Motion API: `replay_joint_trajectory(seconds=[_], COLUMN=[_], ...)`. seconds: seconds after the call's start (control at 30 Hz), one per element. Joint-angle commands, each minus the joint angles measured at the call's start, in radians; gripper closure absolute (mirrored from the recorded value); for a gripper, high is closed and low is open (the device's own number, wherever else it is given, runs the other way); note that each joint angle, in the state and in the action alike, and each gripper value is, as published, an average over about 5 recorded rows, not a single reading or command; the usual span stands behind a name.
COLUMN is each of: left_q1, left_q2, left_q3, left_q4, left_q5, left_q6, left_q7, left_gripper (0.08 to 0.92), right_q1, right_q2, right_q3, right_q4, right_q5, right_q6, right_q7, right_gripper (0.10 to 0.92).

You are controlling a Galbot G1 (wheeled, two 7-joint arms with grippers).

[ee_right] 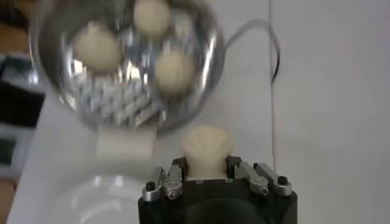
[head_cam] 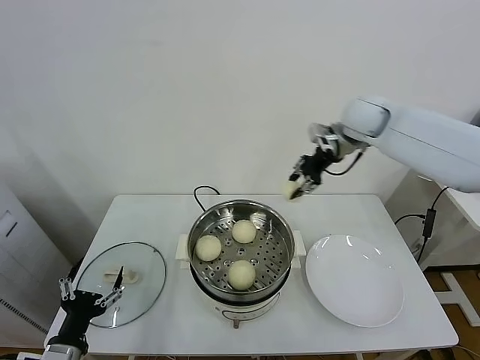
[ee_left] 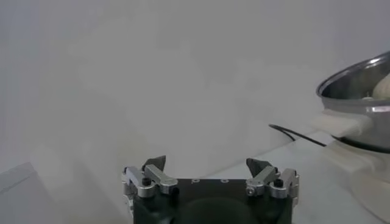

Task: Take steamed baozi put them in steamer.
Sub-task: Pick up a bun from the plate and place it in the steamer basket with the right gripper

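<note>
The fourth baozi (head_cam: 292, 190) is in my right gripper (head_cam: 297, 187), with the jaws closed on its sides, and it hangs in the air above the table (head_cam: 150, 217) just beyond the far right rim of the steamer (head_cam: 241, 247). In the right wrist view the bun (ee_right: 207, 146) sits snug between the jaws and bulges out ahead of them, with the steamer (ee_right: 128, 61) farther off. Three baozi already lie on the perforated tray: one toward the back (head_cam: 244, 231), one on the left (head_cam: 208, 247) and one at the front (head_cam: 241, 274). The free patch of tray is on the right side, nearest the white plate (head_cam: 354, 279), which holds nothing now.

As I judge it, the step in hand is carrying this last bun over the rim and setting it down in that free patch. To do it well I would bring the gripper in over the rim with clearance, centre it above the open part of the tray, then lower until the bun is close to the tray before opening the jaws, so it does not roll into its neighbours. The bun looks soft, so I would avoid squeezing harder.

My left gripper (head_cam: 90, 297) is parked well above the table at the near left table edge, by the glass lid (head_cam: 124, 281), its jaws apart and holding nothing.
</note>
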Motion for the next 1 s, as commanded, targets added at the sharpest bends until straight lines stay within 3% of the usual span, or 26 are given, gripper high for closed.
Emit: replay_joint_trajectory(seconds=[0.03, 0.87, 1.0], left_q1=[-0.001, 0.011, 0.008], left_q2=[-0.001, -0.001, 0.000], left_q3=[0.000, -0.022, -0.021], left_q4=[-0.003, 0.008, 0.007], left_q5=[-0.003, -0.033, -0.032], left_q6=[-0.002, -0.022, -0.020], left_q7=[0.000, 0.001, 0.001], left_gripper=[0.177, 0.177, 0.177], right_q1=[-0.042, -0.169, -0.165], right_q2=[0.095, 0.030, 0.028], right_q3=[-0.077, -0.097, -0.093], right_q4=[0.229, 0.218, 0.211], right_q5=[0.172, 0.008, 0.010], right_q6=[-0.194, -0.225, -0.223], right_q7=[0.165, 0.273, 0.275], right_gripper=[0.618, 0.617, 0.575])
